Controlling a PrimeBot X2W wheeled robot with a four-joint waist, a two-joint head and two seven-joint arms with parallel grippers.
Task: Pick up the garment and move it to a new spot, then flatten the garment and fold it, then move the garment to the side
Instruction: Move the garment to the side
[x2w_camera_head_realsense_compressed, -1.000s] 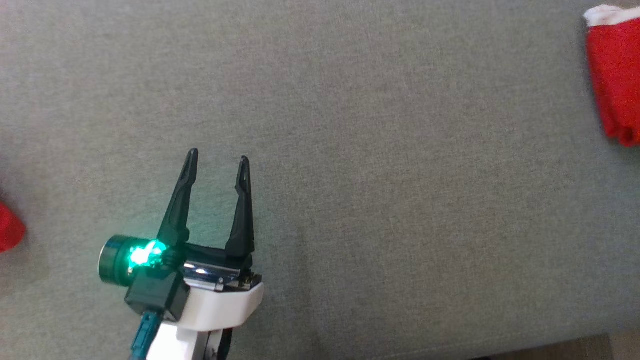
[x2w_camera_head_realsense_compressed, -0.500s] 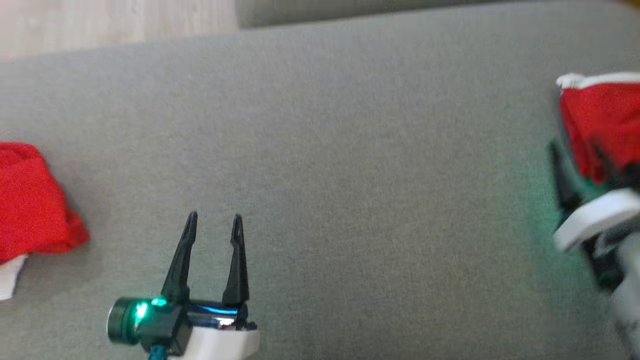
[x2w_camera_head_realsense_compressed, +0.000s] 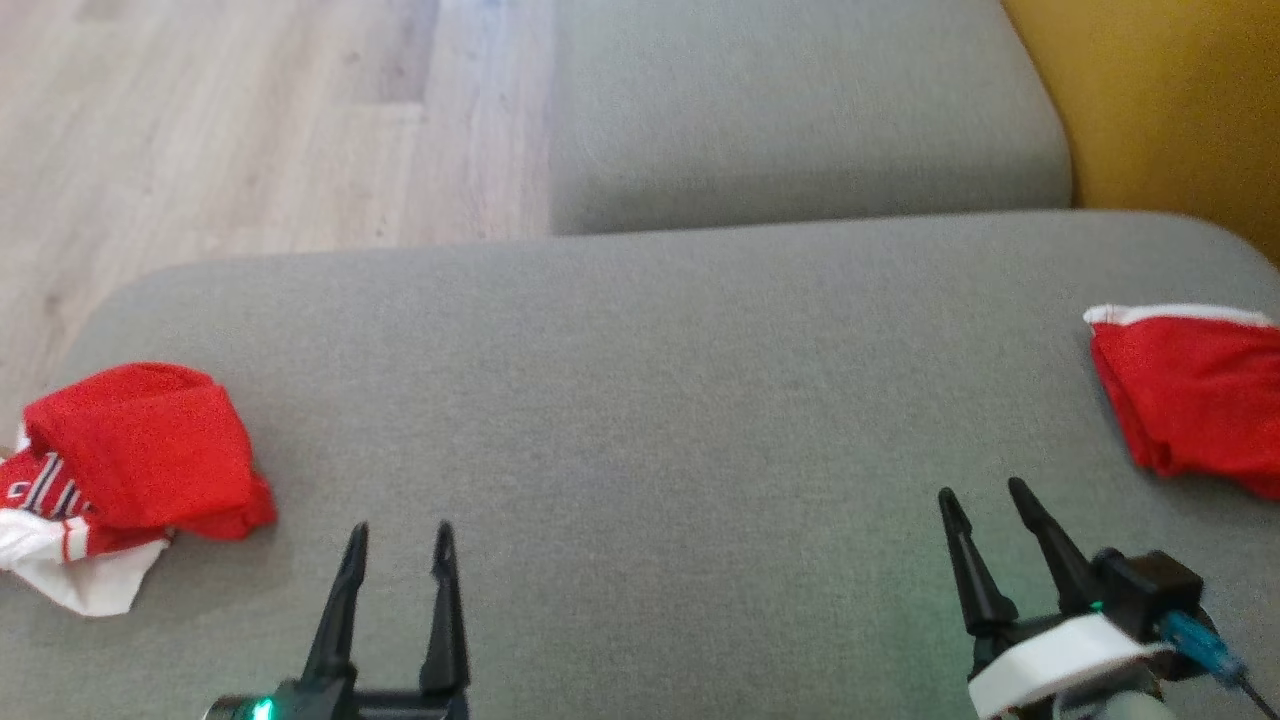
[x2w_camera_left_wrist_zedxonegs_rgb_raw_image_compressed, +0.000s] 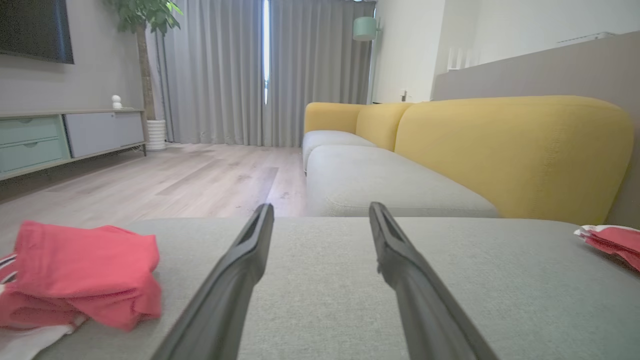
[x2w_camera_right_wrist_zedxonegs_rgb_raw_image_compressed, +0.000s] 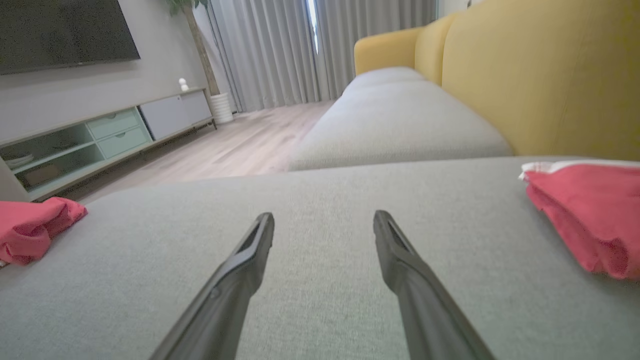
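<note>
Gaping empty, the left claw (x2w_camera_head_realsense_compressed: 400, 530) and right claw (x2w_camera_head_realsense_compressed: 981, 492) should turn to the crumpled garment (x2w_camera_head_realsense_compressed: 140, 450) and pinch its edge.

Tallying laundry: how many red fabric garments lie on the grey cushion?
2: crumpled red-and-white garment on the grey cushion at left, folded red garment at right. The left heap may hide more.

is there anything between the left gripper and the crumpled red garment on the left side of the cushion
Nothing visible. Only bare grey cushion lies between the open left gripper and the crumpled red garment, which sits apart from the gripper, near the cushion's left edge.
</note>
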